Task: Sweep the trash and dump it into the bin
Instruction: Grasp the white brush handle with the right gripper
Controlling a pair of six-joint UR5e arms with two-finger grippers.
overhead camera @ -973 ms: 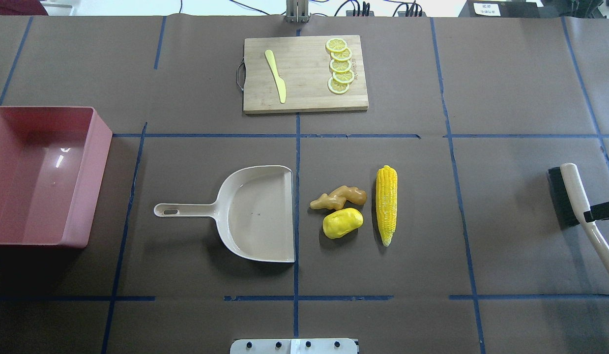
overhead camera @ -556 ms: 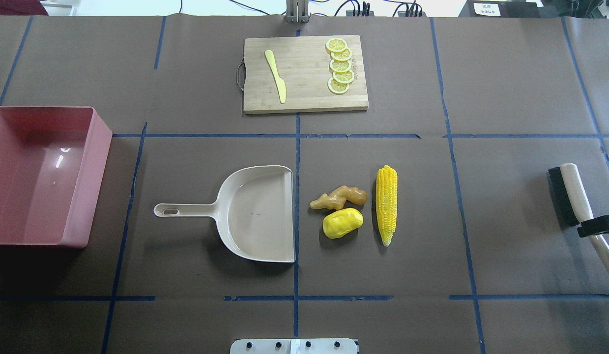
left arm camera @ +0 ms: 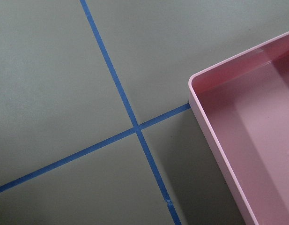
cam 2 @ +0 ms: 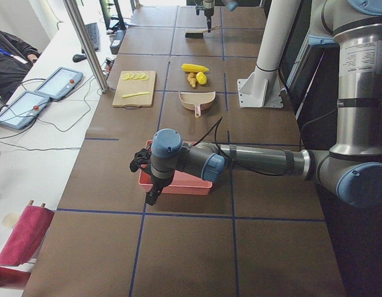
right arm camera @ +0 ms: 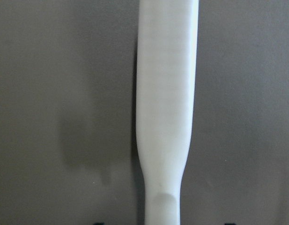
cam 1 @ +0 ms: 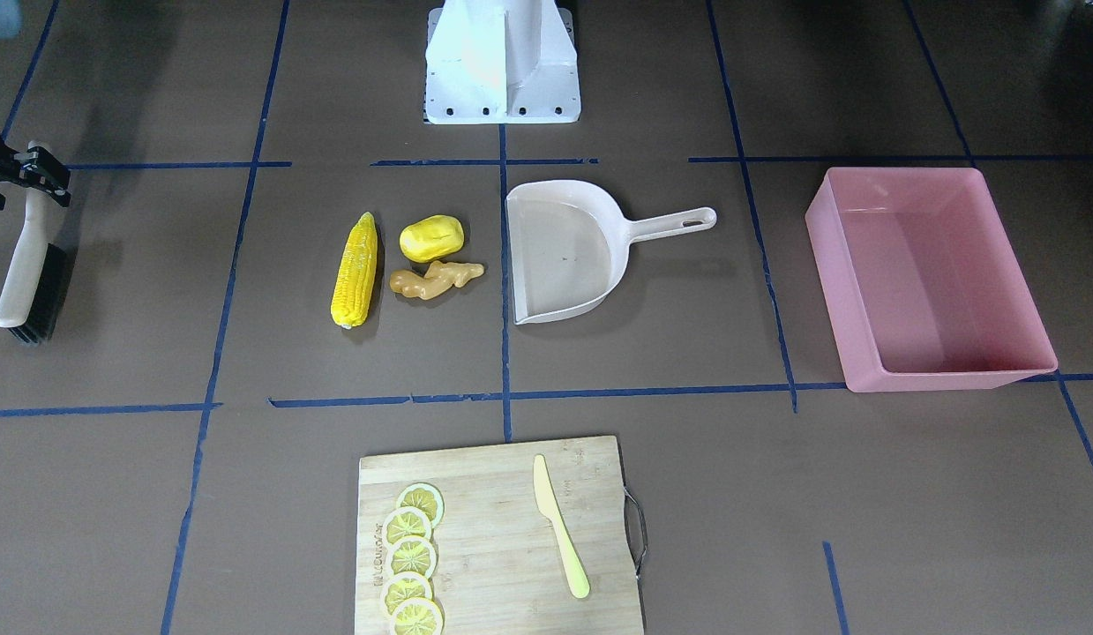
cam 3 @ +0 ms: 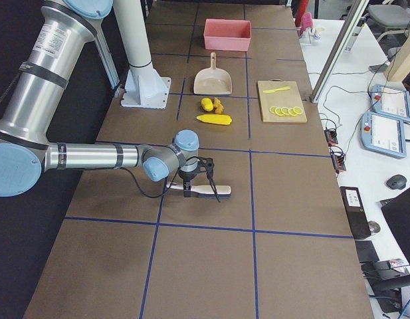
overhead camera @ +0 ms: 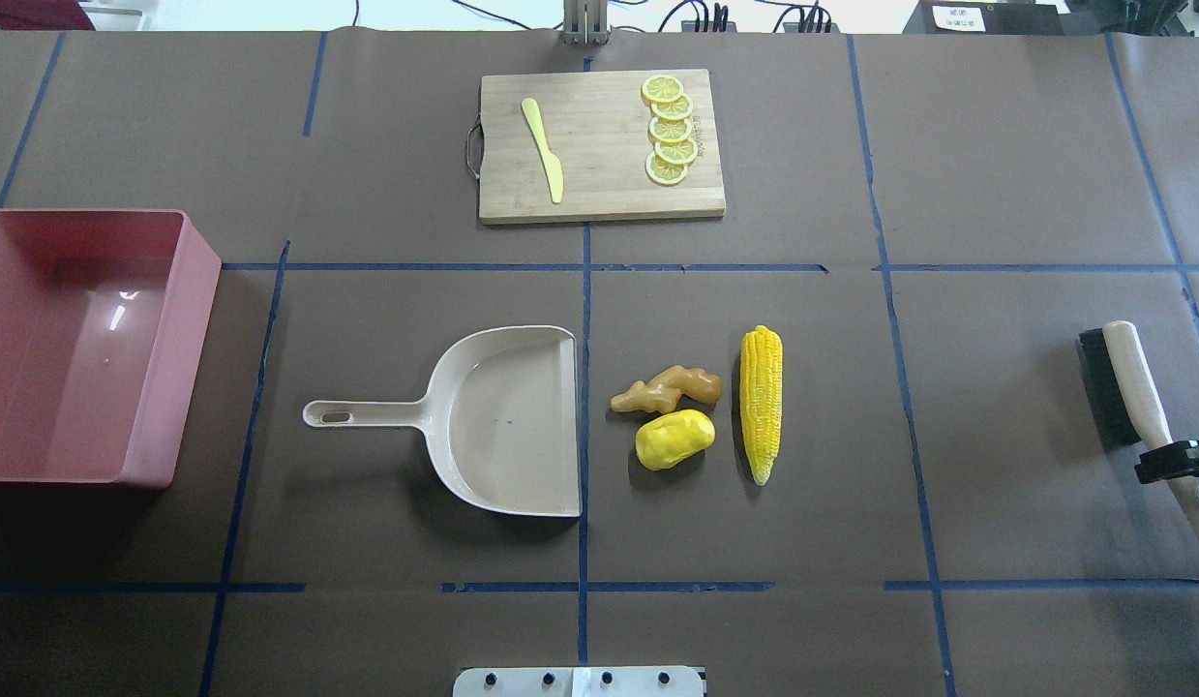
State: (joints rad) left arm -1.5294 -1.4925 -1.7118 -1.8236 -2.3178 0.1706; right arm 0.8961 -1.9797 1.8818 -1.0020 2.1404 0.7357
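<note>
Right gripper [overhead camera: 1178, 461] straddled brush [overhead camera: 1136, 387] handle, jaws apart; corn [overhead camera: 761, 405], lump [overhead camera: 674, 439], ginger [overhead camera: 667, 388] lay unswept beside dustpan [overhead camera: 502, 426]; bin [overhead camera: 200, 290] held nothing.

**Q:** Left side?
**A:** The grey, blue-jointed left arm [cam 2: 259, 162] is stretched out low and level. The black two-finger left gripper [cam 2: 141, 163] hangs at its wrist; its fingers are wide open.
**Q:** Right side?
**A:** The matching right arm [cam 3: 92, 156] is extended low. The black right gripper [overhead camera: 1173, 461] points downward, fingers apart.
</note>
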